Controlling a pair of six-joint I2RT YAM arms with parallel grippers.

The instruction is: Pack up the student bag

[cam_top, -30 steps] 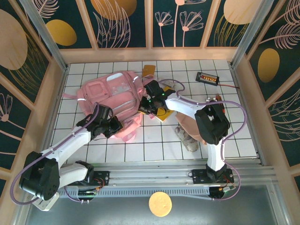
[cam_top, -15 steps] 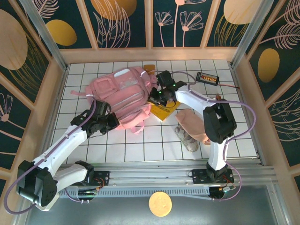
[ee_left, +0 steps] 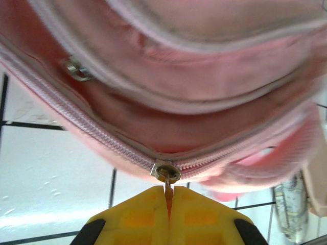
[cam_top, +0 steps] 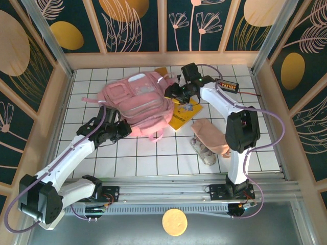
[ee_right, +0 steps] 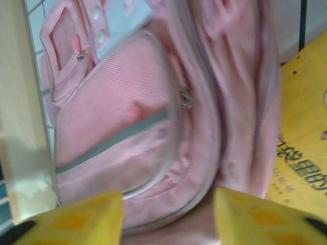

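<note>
On the far left-centre of the white tiled table (cam_top: 153, 158), the student bag (cam_top: 138, 99) lay flat with its clear front pockets facing up. At its near-left edge the left gripper (cam_top: 116, 130) had its yellow fingers pressed together on the zip pull (ee_left: 166, 173), whose slider sat on the pink zip running along the bag's edge. At the bag's far-right corner the right gripper (cam_top: 177, 93) sat with its fingers (ee_right: 76, 214) spread apart, and pink fabric lay between them. A yellow book (cam_top: 185, 115) lay just right of the bag, touching it. A beige pouch (cam_top: 210, 133) lay nearer and further right. A small black device (cam_top: 226, 84) sat towards the far right corner.
</note>
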